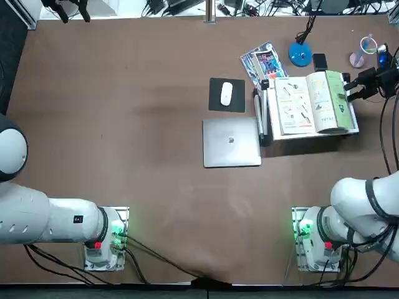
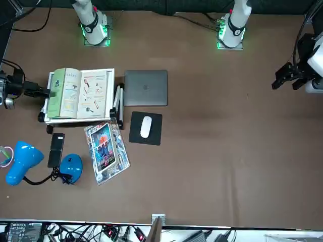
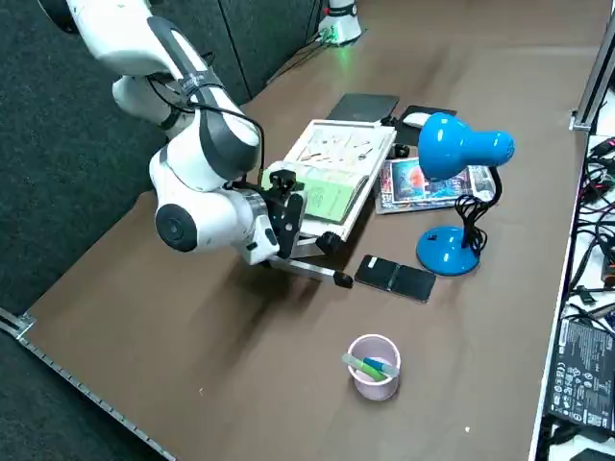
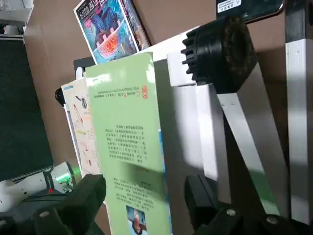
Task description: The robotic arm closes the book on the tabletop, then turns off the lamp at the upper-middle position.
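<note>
"Start close in. Where's the arm?"

"The robotic arm [image 3: 207, 154] stands on the near edge of the tabletop [image 1: 162, 205] and reaches along its right edge, so the right gripper [image 4: 145, 186] can come at the book [image 1: 312, 103] from its outer side, I'd say."

"Has it got hold?"

"No, the two fingers are well apart, with the green cover [image 4: 129, 127] showing between them in the wrist view. They look set to push or pinch that loose side; too shallow a reach might just bend the leaves."

"And the book itself?"

"Open, pages up, on a white stand [image 3: 329, 223] towards the tabletop's far right corner. The stand likely keeps it raised so a finger can get at the cover. Its spine and page height run from near edge to far edge; the spread opens left and right. Closing comes first, I think, by swinging the right side leftward."

"Beyond that?"

"A comic-like magazine [image 1: 264, 62], then the desk lamp [image 3: 461, 149], its blue disc base [image 1: 300, 54] near the far edge, right of middle. Its shade seems to open towards the near edge. Whether it's lit, I can't tell."
</note>
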Controlling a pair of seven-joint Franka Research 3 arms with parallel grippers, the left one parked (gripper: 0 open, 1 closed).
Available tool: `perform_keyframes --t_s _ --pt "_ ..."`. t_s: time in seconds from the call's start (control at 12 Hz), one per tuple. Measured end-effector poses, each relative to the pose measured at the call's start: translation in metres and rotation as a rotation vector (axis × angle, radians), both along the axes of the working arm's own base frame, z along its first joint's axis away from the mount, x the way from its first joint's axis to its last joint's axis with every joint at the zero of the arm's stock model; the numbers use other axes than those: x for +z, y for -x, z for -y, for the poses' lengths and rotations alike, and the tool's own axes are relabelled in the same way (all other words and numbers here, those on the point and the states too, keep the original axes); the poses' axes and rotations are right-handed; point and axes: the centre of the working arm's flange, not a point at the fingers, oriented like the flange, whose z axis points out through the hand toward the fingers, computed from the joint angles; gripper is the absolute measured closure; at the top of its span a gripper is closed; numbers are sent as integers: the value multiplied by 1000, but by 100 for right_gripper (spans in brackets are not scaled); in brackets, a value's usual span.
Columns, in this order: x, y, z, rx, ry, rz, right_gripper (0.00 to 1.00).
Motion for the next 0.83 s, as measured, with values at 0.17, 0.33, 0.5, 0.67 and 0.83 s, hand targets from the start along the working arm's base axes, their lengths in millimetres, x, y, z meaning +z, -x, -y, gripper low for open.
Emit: perform_keyframes --t_s 0.17,0.33,0.5,0.67,0.83 --pt "-1 0 -1 -1 -3 0 0" --pt "-1 -1 -1 -1 -6 3 0" --pt "-1 -3 -3 -2 -13 6 0" --pt "-2 -4 -7 3 -17 6 0" --pt "-4 -5 -11 10 -24 1 0"
